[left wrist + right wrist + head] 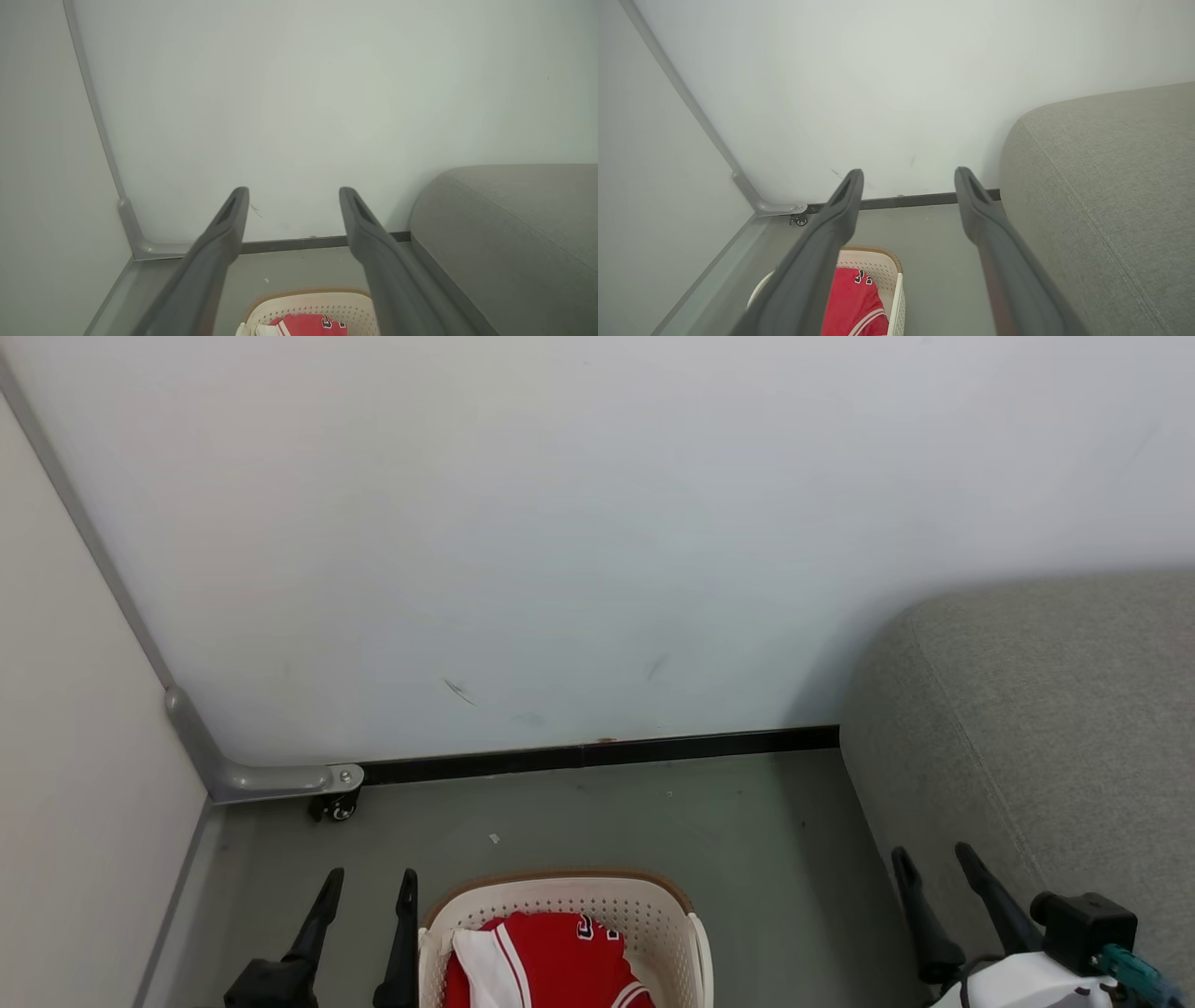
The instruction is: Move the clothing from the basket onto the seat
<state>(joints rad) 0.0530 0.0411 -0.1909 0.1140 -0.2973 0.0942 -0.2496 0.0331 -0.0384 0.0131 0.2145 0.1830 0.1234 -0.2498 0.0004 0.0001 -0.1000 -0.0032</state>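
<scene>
Two white walls [560,523] corner a grey floor [653,821] beside the seat [1046,709].

Soft, even light is filling the scene, leaving the pale wall [597,523] bright but free of glare. A faint shadow is gathering on the wall beside the rounded corner of the seat [1055,728] and along the floor [653,821] at its foot. The head view is rendering sharp. In the wrist views the left gripper [294,196] and the right gripper [908,175] are blurring toward the bottom edge, the grey corner strip [93,116] is bowing with lens distortion, and the left wrist view is looking hazier.
</scene>
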